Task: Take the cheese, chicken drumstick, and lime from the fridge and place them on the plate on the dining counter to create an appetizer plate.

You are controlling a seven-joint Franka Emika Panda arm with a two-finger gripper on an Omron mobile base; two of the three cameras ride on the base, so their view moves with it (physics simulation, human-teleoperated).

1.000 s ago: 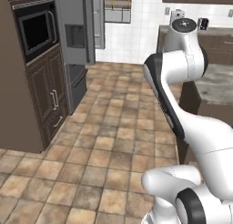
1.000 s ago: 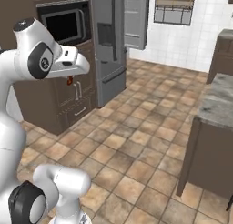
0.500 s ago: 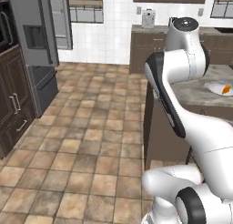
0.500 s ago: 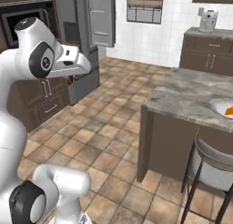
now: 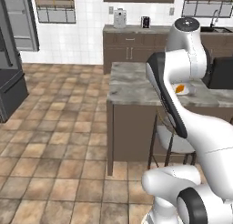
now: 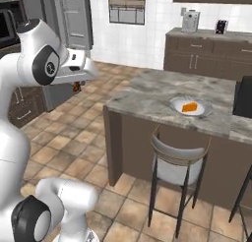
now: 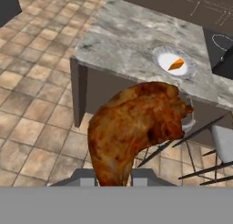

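My gripper (image 7: 114, 180) is shut on the chicken drumstick (image 7: 136, 123), a reddish-brown lump that hides the fingertips. In the right base view the drumstick (image 6: 76, 87) hangs under the hand, left of the dining counter (image 6: 147, 96) and apart from it. On that marbled top lies the white plate (image 6: 178, 106) with the orange cheese (image 6: 189, 107) wedge on it. The hand view has the plate (image 7: 164, 68) and cheese (image 7: 175, 64) ahead, past the counter's edge. The grey fridge (image 6: 74, 15) stands behind, at the left. The lime is out of view.
A stool with a grey seat (image 6: 177, 162) stands against the island's near side. A black appliance (image 6: 243, 96) sits at the counter's right end. Dark cabinets with a small metal appliance (image 6: 189, 20) line the back wall. Tiled floor (image 5: 54, 141) lies open to the left.
The whole picture has swung from the fridge and microwave wall toward the island, so the base has turned. The drumstick stays in the gripper.
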